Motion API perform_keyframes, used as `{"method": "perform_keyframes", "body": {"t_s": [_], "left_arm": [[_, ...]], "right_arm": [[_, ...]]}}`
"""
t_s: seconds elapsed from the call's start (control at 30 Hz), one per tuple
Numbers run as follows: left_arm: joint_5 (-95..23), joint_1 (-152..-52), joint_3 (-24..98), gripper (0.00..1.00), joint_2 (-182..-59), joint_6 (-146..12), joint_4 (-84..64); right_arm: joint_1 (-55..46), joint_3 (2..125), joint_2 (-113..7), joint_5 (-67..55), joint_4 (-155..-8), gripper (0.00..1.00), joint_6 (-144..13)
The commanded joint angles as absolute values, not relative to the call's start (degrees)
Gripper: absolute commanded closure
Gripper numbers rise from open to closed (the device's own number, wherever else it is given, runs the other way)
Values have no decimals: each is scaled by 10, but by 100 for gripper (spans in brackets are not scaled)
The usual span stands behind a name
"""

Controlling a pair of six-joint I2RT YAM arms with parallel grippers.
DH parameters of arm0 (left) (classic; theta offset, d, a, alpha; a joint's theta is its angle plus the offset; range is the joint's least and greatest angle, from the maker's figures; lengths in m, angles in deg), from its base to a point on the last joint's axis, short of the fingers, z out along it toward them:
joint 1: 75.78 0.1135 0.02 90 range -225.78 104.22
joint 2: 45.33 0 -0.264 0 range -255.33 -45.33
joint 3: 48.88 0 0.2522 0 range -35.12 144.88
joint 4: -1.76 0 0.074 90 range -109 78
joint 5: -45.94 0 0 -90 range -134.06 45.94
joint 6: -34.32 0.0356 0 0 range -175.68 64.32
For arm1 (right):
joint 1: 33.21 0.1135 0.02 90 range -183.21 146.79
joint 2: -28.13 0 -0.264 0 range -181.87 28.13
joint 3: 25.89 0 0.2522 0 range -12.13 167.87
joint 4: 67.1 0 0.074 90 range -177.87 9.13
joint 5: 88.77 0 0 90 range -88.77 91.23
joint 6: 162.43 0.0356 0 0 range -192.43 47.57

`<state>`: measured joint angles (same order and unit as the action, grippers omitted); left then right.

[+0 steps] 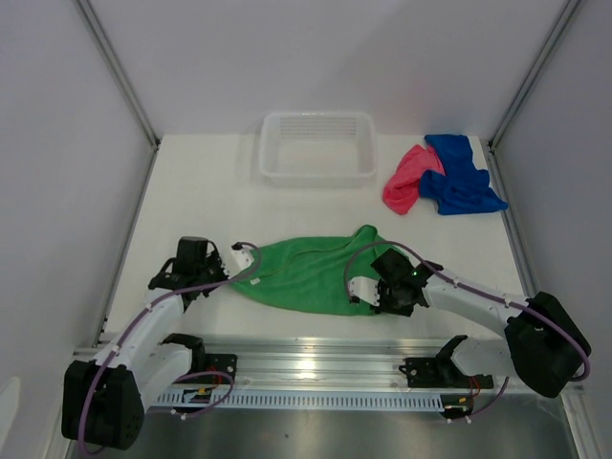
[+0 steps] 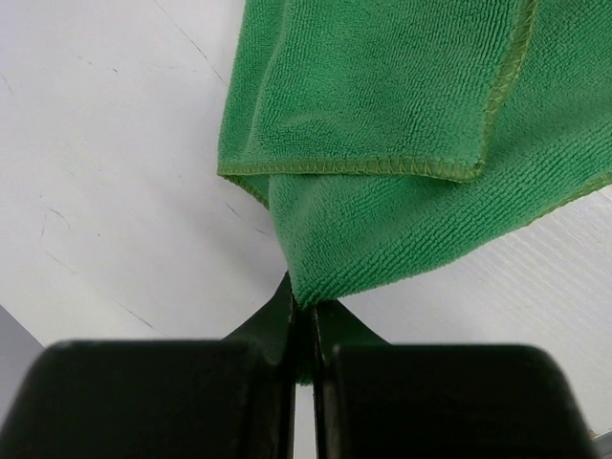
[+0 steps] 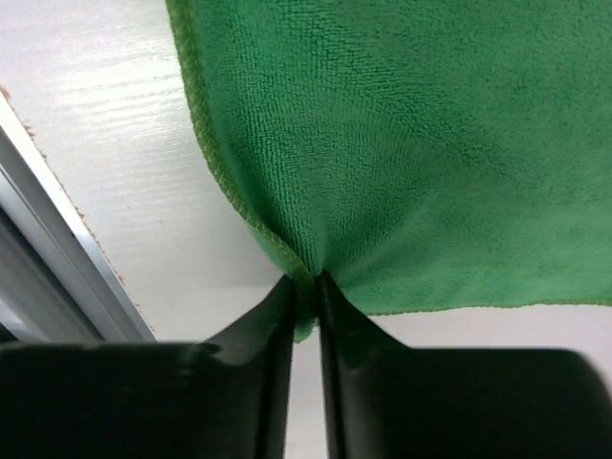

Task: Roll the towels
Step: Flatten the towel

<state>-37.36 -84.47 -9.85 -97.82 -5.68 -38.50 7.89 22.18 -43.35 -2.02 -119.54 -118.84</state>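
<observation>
Pinching plush, hem-stitched green towel [image 1: 306,274]

Three towels [image 1: 306,273] [image 1: 406,182] [image 1: 464,177], one basket [image 1: 317,172], two end effectors [image 1: 249,272] [image 1: 368,292].

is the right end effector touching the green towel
Touching. The right wrist view shows the right end effector pinched shut on the hemmed edge of the green towel.

Bare table [image 1: 206,191] lies open on the far left and in the strip between the white slotted basket [image 1: 317,148] and the green towel [image 1: 306,273]. That towel spans the near middle, with the left gripper [image 1: 251,265] and right gripper [image 1: 359,292] clamped on its ends. The pink towel [image 1: 405,182] and blue towel [image 1: 461,174] fill the far right corner, and the aluminium rail [image 1: 316,361] bounds the near edge
</observation>
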Motion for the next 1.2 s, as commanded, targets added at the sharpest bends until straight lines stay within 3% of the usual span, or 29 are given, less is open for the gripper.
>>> {"method": "perform_keyframes", "body": {"t_s": [0.0, 0.03, 0.1, 0.33, 0.53, 0.67, 0.83, 0.93, 1.0, 1.07, 1.17], "left_arm": [[-358, -838, -69, 98, -959, -67, -392], [-363, -837, -63, 99, -956, -72, -394], [-368, -833, -46, 99, -950, -84, -406], [-387, -822, 50, 99, -891, -102, -508], [-372, -822, 161, 99, -820, -114, -612], [-366, -822, 219, 99, -791, -112, -674], [-365, -822, 275, 86, -801, -109, -698], [-361, -822, 275, 83, -836, -101, -690], [-360, -822, 245, 86, -867, -97, -663], [-361, -822, 225, 97, -894, -97, -612], [-341, -822, 240, 99, -963, -115, -575]], "right_arm": [[79, 226, -447, -13, -1194, 85, -1186], [80, 229, -446, -13, -1205, 95, -1184], [81, 246, -435, -1, -1218, 100, -1169], [85, 378, -311, 87, -1324, 100, -1093], [123, 543, -189, 99, -1397, 100, -1043], [124, 591, -121, 85, -1393, 100, -1029], [124, 611, -112, 90, -1376, 100, -1020], [125, 614, -125, 96, -1356, 100, -1020], [124, 590, -135, 98, -1318, 100, -1034], [122, 570, -152, 108, -1286, 100, -1045], [89, 562, -212, 117, -1232, 100, -1064]]}}
